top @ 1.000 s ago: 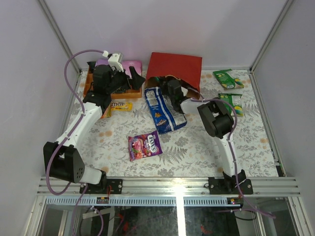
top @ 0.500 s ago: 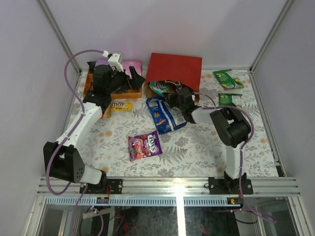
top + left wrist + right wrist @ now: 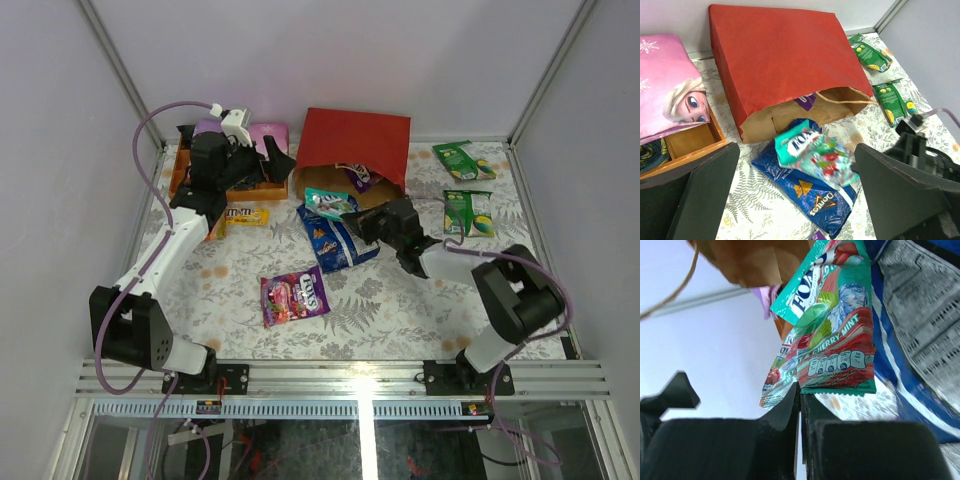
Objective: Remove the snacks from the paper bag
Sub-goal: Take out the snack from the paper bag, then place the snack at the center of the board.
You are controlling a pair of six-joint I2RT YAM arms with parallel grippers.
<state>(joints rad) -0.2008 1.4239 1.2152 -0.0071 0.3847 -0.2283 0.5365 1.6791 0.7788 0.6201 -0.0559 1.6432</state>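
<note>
- Two fingers of right gripper (image 3: 801,395) pinch the teal packet (image 3: 835,335) over the blue chip bag (image 3: 338,245).
- Left gripper (image 3: 272,160) hangs spread wide beside the paper bag (image 3: 355,140).

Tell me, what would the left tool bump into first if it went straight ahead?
Most likely the paper bag or the back wall; the right tool holds the teal packet well below the left tool's path. The chip bag lies under the packet, the paper bag behind; depth is hard to judge.
</note>
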